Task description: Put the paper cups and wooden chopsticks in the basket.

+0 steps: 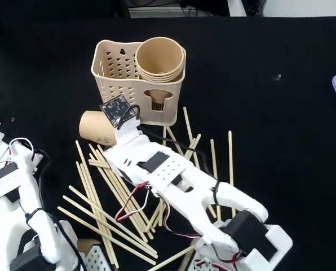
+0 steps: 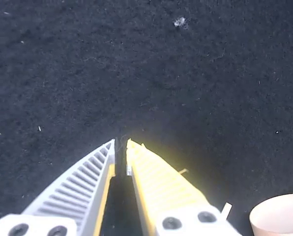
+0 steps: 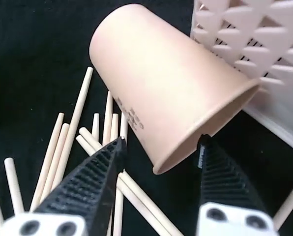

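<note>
Right wrist view: my right gripper [image 3: 161,142] gapes wide, empty, astride the rim of the tan paper cup [image 3: 161,83] lying by the cream lattice plastic basket [image 3: 254,39], likely to pinch it.

Illegible print [image 3: 130,118] on paper cup [image 3: 171,83]

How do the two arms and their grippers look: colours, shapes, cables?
The left arm and right arm are white with black motors and red and black cables. The left gripper has one grey and one yellow ribbed finger; the right gripper has black ribbed fingers.
</note>
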Motion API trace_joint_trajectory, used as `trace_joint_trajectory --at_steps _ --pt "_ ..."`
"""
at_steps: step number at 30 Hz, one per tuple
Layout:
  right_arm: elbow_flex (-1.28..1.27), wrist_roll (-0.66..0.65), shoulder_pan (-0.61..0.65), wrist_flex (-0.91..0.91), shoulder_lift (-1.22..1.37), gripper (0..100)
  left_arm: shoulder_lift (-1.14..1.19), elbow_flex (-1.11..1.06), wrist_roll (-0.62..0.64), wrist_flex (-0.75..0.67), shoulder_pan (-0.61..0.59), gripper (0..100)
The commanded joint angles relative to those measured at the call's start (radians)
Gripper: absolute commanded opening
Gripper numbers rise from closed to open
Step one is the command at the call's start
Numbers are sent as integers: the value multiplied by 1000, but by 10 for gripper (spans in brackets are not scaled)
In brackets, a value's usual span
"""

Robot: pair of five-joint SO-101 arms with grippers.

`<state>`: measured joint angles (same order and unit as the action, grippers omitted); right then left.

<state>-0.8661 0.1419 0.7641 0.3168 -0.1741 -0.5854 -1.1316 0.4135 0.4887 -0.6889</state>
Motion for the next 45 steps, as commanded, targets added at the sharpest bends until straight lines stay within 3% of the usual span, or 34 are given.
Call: trace_joint_trajectory --at_steps 1,3,8,13,20,28,34,45 --pt "65 0 -21 -21 1 133 -26 27 5 -17 1 52" --pt "62 -12 -43 -21 1 11 -26 25 5 -17 1 52" --pt "-7 -84 -110 -21 -50 12 -26 25 5 -17 1 52" --pt "-171 -226 -103 -2 -275 10 -26 25 2 -17 25 52" --pt "-186 -425 -44 414 -739 10 -26 25 0 -17 27 52" --pt "130 -644 -48 821 -1130 10 -26 24 0 -17 27 52" --pt "444 -678 -150 864 -1020 10 -26 24 0 -17 27 52" --pt "802 -827 -253 704 -495 11 -26 24 -2 -17 27 52"
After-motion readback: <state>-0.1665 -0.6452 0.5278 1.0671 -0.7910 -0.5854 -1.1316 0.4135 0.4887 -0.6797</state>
